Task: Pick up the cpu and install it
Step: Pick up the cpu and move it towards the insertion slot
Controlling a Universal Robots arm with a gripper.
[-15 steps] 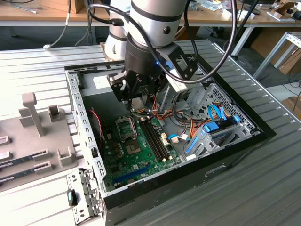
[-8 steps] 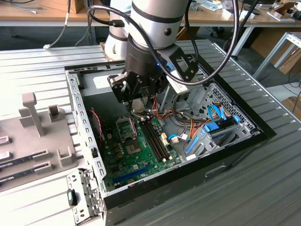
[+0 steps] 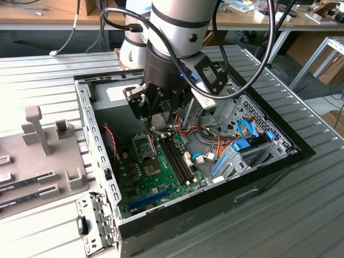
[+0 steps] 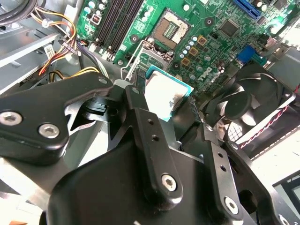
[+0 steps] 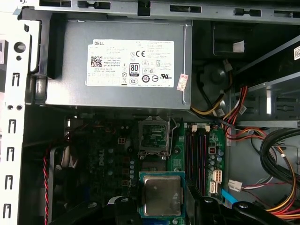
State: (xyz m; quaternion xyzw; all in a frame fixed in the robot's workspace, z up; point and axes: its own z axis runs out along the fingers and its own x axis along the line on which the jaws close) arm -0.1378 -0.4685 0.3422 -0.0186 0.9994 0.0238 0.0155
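Arm: the big grey robot arm (image 3: pixel 177 27) reaches down into the open computer case (image 3: pixel 81 107).
Gripper: the black gripper (image 3: pixel 160 115) hangs over the green board (image 3: pixel 161 180). It is near the socket (image 3: pixel 144 146) but does not touch it.
Fingers: the two black fingers (image 4: pixel 140 117) are squeezed onto the cpu, one on each side of it.
Cpu: the cpu (image 5: pixel 161 196) is a small flat square with a shiny grey top and a thin green edge. It is up in the gripper, apart from the socket. The second wrist view shows the cpu (image 4: pixel 166 91) between the fingers too.
Socket: the socket (image 5: pixel 153 136) is a square metal frame on the board. It is open, and tiny pins show in its middle.
Memory slots: the long dark memory slots (image 5: pixel 199 154) lie just beside the socket, on the exterior view's right of it.
Power box: the grey power box (image 5: pixel 117 65) has a white sticker. The socket lies near this box.
Fan: the round black fan (image 4: pixel 243 101) is near the socket, on the side away from the memory slots.
Wires: red, yellow and orange wires (image 5: pixel 234 112) bunch up past the memory slots, farther from the socket.
Blue cables: the blue cables (image 3: pixel 244 134) are well apart from the socket, toward the exterior view's right.
Table: the case sits on a grey ribbed table (image 3: pixel 301 215).
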